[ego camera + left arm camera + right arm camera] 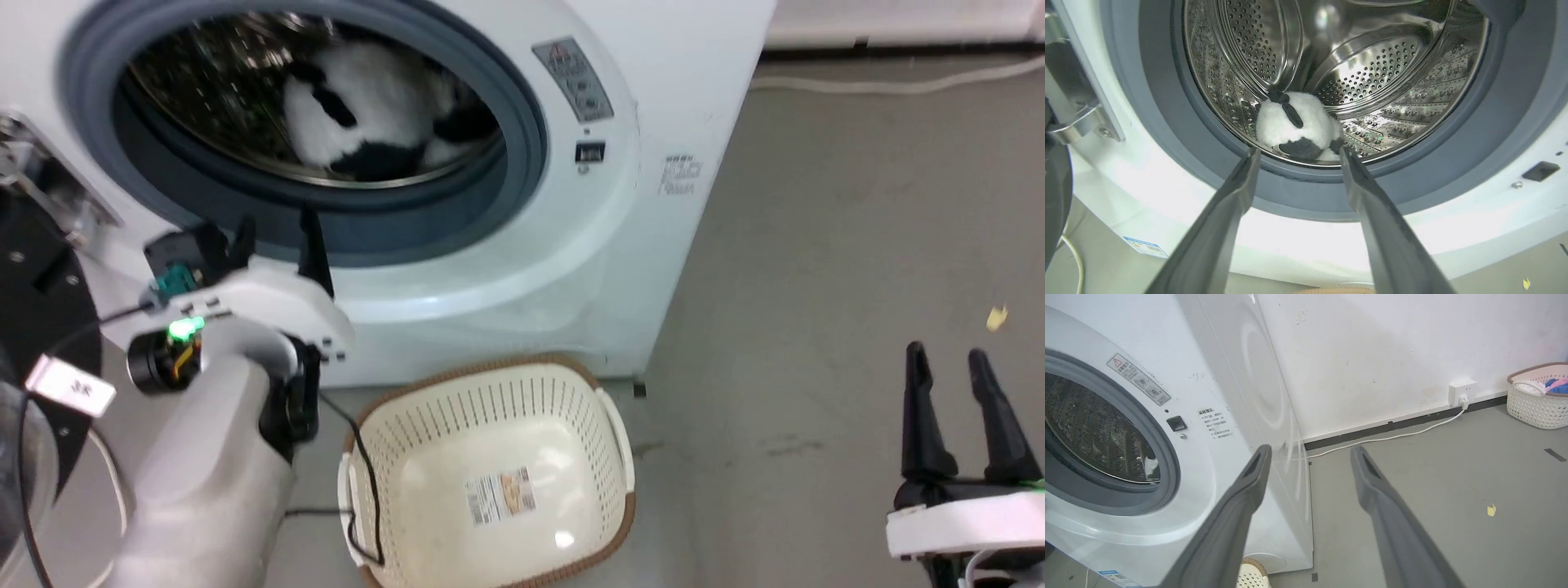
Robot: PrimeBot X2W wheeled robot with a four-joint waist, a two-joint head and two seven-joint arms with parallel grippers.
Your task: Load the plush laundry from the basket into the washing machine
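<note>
Our tally of the laundry corner

We count one washing machine (pixel 571 269), one plush panda (pixel 367 106), two baskets (near basket (pixel 506 400), far basket (pixel 1531 412)), two grippers (left gripper (pixel 277 220), right gripper (pixel 945 353)), one wall socket (pixel 1462 392) and one yellow scrap (pixel 996 317), possibly paper.

The head view looks down on the large white front-loading washing machine (pixel 506 269) at eleven o'clock. Both wrist views share it, the left one nearest.

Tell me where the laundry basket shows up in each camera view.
Head view: basket, bottom centre, on the floor before the washing machine.
Left wrist view: a sliver of its brown rim at the bottom edge, centre.
Right wrist view: its top peeks up at the bottom edge, left of centre.
Shared landmark: the grey door gasket.
</note>
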